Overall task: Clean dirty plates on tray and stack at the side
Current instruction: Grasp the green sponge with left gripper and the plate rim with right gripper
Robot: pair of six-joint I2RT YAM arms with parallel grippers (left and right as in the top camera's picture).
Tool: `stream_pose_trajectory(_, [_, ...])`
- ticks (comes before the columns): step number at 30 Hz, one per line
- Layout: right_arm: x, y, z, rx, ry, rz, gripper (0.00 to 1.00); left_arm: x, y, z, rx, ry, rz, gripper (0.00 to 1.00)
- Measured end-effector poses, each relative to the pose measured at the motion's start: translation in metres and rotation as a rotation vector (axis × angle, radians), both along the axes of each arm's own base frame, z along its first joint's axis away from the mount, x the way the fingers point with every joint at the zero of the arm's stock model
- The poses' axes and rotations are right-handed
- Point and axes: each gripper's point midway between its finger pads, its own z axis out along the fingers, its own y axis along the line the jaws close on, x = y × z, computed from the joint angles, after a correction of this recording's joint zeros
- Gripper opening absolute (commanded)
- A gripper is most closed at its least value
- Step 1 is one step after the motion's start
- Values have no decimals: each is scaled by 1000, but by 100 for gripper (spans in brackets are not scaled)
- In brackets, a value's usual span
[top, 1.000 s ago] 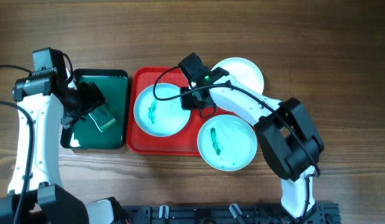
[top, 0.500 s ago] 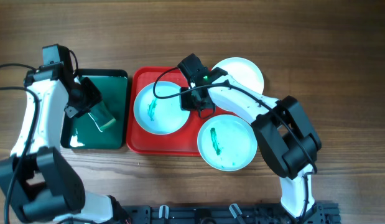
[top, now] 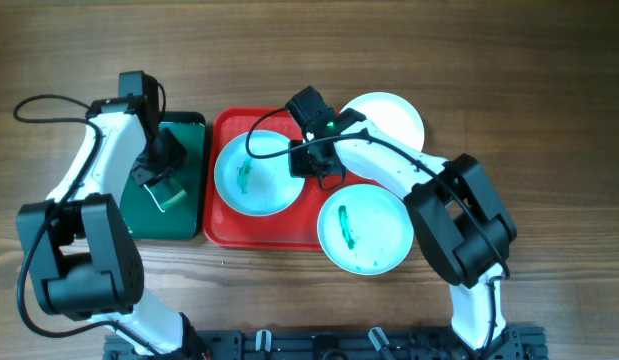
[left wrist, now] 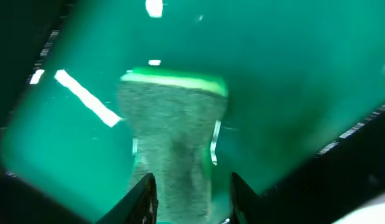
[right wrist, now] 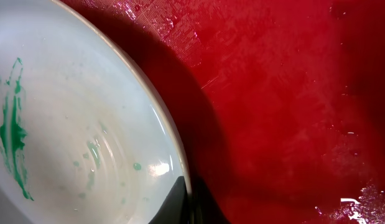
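Observation:
On the red tray (top: 229, 125) (right wrist: 292, 93) lies a pale aqua plate (top: 261, 192) (right wrist: 74, 124) with a green smear. My right gripper (top: 312, 165) (right wrist: 189, 202) is shut on that plate's right rim. A second smeared plate (top: 369, 235) overlaps the tray's front right corner. A clean white plate (top: 394, 112) sits on the table behind my right arm, partly hidden by it. My left gripper (top: 161, 180) (left wrist: 192, 199) is coming down just above the dark green tray (top: 187, 130) (left wrist: 292, 74). It is part open over a grey-and-green sponge (top: 170, 194) (left wrist: 173, 118), which looks pinched at the waist.
The dark green tray stands just left of the red one, their rims almost touching. My right arm reaches across the red tray's back right part. A black rail (top: 319, 345) runs along the table's front edge. Bare wood lies all around.
My left arm has swung, its upper part shifting to the right over the green tray, and its gripper has partly closed above the sponge. My right arm and all three plates have stayed put.

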Motion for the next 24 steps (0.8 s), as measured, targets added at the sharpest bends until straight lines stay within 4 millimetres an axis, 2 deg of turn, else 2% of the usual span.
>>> stream_pose_trajectory(6, [0, 0, 0, 0, 0, 0, 4, -12, 10, 2, 61, 47, 31, 29])
stream_pose_trajectory(9, [0, 0, 0, 0, 0, 0, 4, -6, 13, -2, 76, 16, 33, 25])
stream_pose_trajectory(18, [0, 0, 0, 0, 0, 0, 4, 0, 9, -21, 56, -34, -9, 25])
stream_pose_trajectory(20, [0, 0, 0, 0, 0, 0, 4, -1, 8, -23, 53, -31, -13, 27])
stream_pose_trajectory(24, [0, 0, 0, 0, 0, 0, 4, -11, 7, -30, 47, -4, -17, 38])
